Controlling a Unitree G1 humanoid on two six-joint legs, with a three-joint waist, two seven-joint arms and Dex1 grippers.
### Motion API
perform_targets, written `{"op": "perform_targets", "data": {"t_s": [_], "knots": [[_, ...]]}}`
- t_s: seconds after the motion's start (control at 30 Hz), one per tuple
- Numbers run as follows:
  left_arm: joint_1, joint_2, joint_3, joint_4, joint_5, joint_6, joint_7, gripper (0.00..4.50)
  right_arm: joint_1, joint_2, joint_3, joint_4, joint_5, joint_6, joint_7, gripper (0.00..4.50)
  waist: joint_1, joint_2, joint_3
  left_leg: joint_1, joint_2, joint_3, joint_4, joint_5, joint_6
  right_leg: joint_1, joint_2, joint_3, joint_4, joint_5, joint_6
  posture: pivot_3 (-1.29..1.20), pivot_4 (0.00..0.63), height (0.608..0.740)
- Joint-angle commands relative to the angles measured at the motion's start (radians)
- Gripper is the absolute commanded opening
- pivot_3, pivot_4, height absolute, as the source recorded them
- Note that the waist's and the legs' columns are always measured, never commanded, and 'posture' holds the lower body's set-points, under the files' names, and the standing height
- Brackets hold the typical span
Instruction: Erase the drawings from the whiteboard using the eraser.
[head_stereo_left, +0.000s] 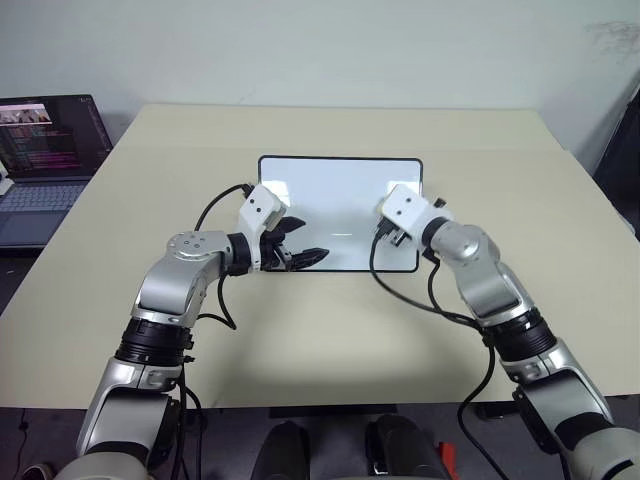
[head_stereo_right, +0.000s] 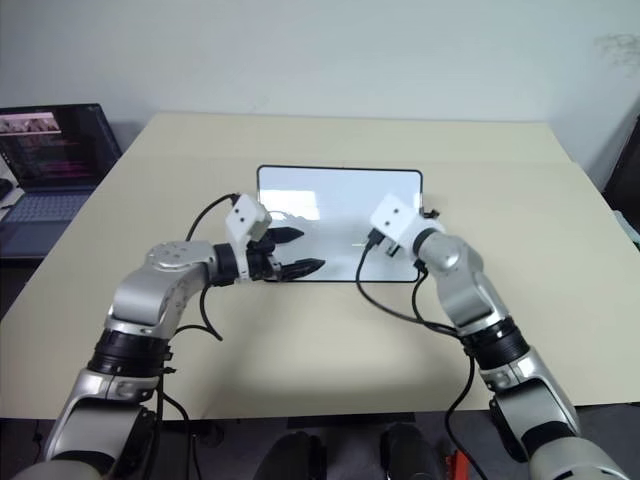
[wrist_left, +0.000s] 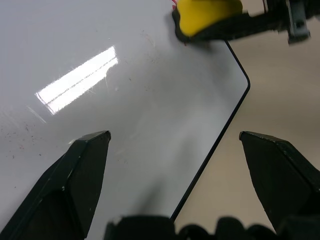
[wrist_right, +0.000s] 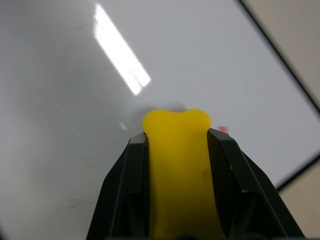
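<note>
The whiteboard (head_stereo_left: 340, 185) lies flat in the middle of the table, white with a thin black frame. My right gripper (wrist_right: 176, 140) is shut on the yellow eraser (wrist_right: 177, 170), which stands on the board near its right edge. A small red mark of the drawings (wrist_right: 223, 129) shows right beside the eraser's tip, and a faint red smear (wrist_right: 77, 202) lies further off. My left gripper (head_stereo_left: 298, 243) hovers open over the board's near left part, with nothing between its fingers. From the left wrist, the eraser (wrist_left: 205, 15) appears ahead, pinched between dark fingers.
The beige table (head_stereo_left: 200, 140) reaches well beyond the board on all sides. An open laptop (head_stereo_left: 50, 150) sits on a lower surface at the far left. A wall rises behind the table.
</note>
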Motion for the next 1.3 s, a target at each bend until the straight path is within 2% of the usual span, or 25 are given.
{"op": "perform_targets", "data": {"t_s": [0.03, 0.37, 0.6, 0.73, 1.3], "knots": [[-0.016, 0.005, 0.015, -0.038, -0.011, -0.004, -0.006, 4.50, -0.004, -0.009, -0.022, 0.020, -0.011, -0.006, -0.016, 1.25, 0.000, 0.000, 0.000, 0.000, 0.000, 0.000, 0.000, 0.000, 0.000, 0.000, 0.000, 0.000, 0.000, 0.000, 0.000, 0.00, 0.150, 0.740], [-0.044, -0.009, 0.028, -0.056, -0.052, 0.026, -0.016, 4.50, 0.078, -0.036, 0.049, -0.053, 0.010, 0.072, 0.157, 1.25, -0.002, 0.000, 0.000, 0.000, 0.000, 0.000, -0.001, 0.000, 0.000, 0.000, 0.000, 0.000, 0.000, 0.000, 0.000, 0.00, 0.150, 0.740], [-0.048, -0.002, 0.021, -0.037, -0.044, 0.010, -0.026, 4.50, -0.013, 0.007, -0.031, 0.014, -0.011, -0.013, -0.006, 1.25, -0.003, 0.000, 0.000, 0.002, 0.000, 0.001, 0.000, 0.000, 0.000, 0.000, 0.001, 0.001, 0.000, 0.000, 0.001, 0.00, 0.150, 0.740], [-0.041, -0.004, 0.017, -0.043, -0.041, 0.008, -0.027, 4.50, -0.051, 0.017, -0.041, 0.051, 0.001, -0.042, -0.037, 1.25, 0.000, 0.000, 0.000, 0.000, 0.000, 0.000, -0.001, 0.000, 0.000, -0.001, 0.001, 0.000, 0.000, 0.001, -0.001, 0.00, 0.150, 0.740], [-0.031, -0.003, 0.022, -0.057, -0.046, 0.018, -0.023, 4.50, 0.101, -0.097, 0.008, -0.052, 0.004, 0.067, 0.164, 1.25, 0.000, 0.000, 0.000, 0.001, 0.000, 0.000, -0.002, 0.000, 0.000, 0.000, 0.000, 0.000, -0.001, -0.001, 0.001, 0.00, 0.150, 0.740]]}}
